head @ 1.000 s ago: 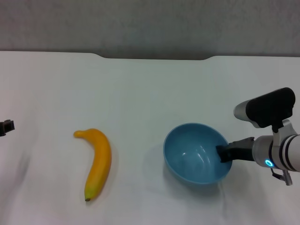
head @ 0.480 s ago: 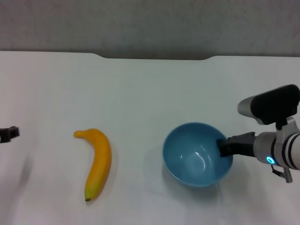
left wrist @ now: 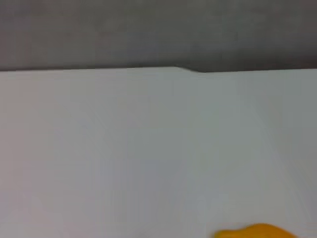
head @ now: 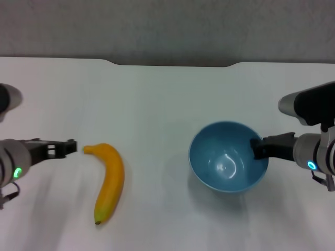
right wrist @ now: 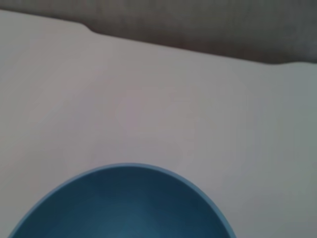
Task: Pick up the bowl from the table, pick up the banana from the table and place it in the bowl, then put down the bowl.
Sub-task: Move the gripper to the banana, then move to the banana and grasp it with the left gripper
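Plain grey wall behind, dark gap at its base, soft even light

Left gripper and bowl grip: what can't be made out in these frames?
- Left gripper, head view: blurred, so open or shut is unclear, but it isn't touching the banana.
- Banana, left wrist view: cut off by the frame edge, only a sliver shows.
- Right gripper, head view: one finger inside the bowl; the bowl wall hides any outer finger.
- Bowl, right wrist view: cut by the frame edge; no fingers visible.
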Motion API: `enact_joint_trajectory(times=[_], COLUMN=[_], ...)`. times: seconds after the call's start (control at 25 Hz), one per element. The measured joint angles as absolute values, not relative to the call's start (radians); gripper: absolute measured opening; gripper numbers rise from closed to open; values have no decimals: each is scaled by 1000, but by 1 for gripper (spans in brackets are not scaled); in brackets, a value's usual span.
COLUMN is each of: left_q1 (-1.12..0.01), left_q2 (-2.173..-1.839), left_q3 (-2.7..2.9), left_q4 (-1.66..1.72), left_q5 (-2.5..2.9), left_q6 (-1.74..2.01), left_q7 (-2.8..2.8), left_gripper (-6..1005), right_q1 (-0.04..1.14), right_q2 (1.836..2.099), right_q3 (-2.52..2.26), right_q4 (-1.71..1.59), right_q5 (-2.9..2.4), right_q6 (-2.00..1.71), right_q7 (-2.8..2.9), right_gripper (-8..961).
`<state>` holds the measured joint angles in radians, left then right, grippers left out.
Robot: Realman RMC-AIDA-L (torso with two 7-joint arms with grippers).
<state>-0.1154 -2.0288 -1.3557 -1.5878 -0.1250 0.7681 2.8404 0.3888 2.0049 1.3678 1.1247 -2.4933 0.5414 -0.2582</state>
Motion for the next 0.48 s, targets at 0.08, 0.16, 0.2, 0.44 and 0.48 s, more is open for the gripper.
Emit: enact_joint_trajectory(times=[0.08, 0.16, 0.2, 0.44, 0.48], left_q1=[-120, -132, -140, -183, -183], left_q2=[-2030, -2031, -2032, -2033, -2033], left_q3=[-1327, -1290, -1272, -1221, -1221], left_q4=[-1591, -1584, -1575, -1487, -1487], left_q5=[-126, -135, -143, -224, -224], left_q6=[763, 755, 750, 706, 706], left_q7=[2841, 2841, 2841, 2841, 2841], left_gripper=[819, 819, 819, 819, 819], right_q1=[383, 372, 366, 351, 351], right_q2=[2006, 2006, 2006, 2006, 2006], right_q3=[1374, 1378, 1381, 1385, 1385], right_q4=[1141, 1161, 1170, 1209, 1209], right_q5=[-2497, -2500, -2500, -2504, -2504], right_q6=[535, 527, 524, 519, 519], right_q7=[-258, -259, -259, -259, -259], right_gripper=[28, 28, 28, 29, 29])
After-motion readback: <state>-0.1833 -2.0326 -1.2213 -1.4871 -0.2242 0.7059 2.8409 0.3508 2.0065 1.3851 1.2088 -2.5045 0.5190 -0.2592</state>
